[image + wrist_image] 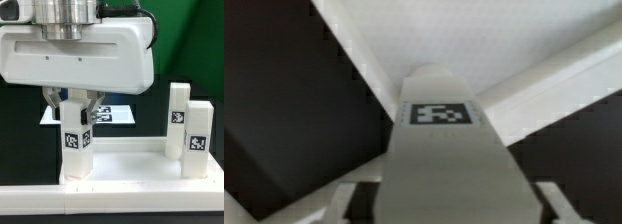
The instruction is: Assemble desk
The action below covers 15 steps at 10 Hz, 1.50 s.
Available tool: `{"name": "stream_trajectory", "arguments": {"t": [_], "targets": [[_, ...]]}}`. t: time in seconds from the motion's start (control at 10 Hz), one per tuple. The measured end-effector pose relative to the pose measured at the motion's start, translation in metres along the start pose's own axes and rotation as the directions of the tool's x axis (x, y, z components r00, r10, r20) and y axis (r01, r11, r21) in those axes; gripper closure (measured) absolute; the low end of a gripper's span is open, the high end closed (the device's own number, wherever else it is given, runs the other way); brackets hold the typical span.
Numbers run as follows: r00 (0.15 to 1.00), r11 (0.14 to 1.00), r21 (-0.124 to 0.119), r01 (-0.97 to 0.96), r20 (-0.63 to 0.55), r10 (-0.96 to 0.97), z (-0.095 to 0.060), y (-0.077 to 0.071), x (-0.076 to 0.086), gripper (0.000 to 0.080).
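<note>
The white desk top [130, 160] lies flat with its rim up. My gripper [73, 108] is shut on a white square-post leg [76, 145], which stands upright on the top's corner at the exterior view's left. Two more tagged legs [179, 115] [198, 135] stand upright at the exterior view's right. In the wrist view the held leg [441, 160] with its tag [439, 114] runs down between my fingers [363, 195] toward the desk top [473, 40]. The leg's lower end shows in the exterior view; the corner socket is hidden.
The marker board [112, 114] lies on the black table behind the desk top. A long white border bar [110, 205] runs along the front edge of the scene.
</note>
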State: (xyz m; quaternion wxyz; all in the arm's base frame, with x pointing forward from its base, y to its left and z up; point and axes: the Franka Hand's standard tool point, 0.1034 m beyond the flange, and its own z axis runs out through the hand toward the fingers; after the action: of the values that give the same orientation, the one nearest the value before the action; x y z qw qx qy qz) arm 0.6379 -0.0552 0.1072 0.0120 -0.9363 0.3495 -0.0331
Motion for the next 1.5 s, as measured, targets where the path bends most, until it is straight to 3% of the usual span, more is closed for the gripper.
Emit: {"name": "stream_trajectory", "arguments": {"t": [0.1,0.2,0.3,0.6,0.8,1.0,1.1,1.3,1.5], "targets": [[0.979,0.979,-0.006,-0.206,0.004,0.206,0.0006,-0.0009,-0.0007,0.0511],[0.901,0.901,-0.014,-0.434,0.004,0.434,0.0012,-0.0012,0.0006,0.0511],[0.798,0.798,-0.006,-0.603,0.018,0.603,0.0009,0.0017,0.0028,0.0510],[0.560,0.561,-0.013,-0.828,0.047,0.827,0.0011,0.0055,0.0042,0.0509],[0.577,0.578,-0.012,-0.816,0.047,0.816,0.0016,0.0056,0.0040,0.0509],[0.810,0.811,0.000,-0.586,0.043,0.585,0.0016,0.0067,0.0046,0.0217],[0.892,0.892,0.021,-0.451,0.035,0.451,0.0006,0.0059,0.0073,0.0170],[0.984,0.983,0.037,-0.179,0.028,0.179,0.0015,-0.0015,-0.0002,0.0154],[0.999,0.998,0.038,-0.040,0.021,0.039,0.0016,0.0019,0.0024,0.0151]]}}
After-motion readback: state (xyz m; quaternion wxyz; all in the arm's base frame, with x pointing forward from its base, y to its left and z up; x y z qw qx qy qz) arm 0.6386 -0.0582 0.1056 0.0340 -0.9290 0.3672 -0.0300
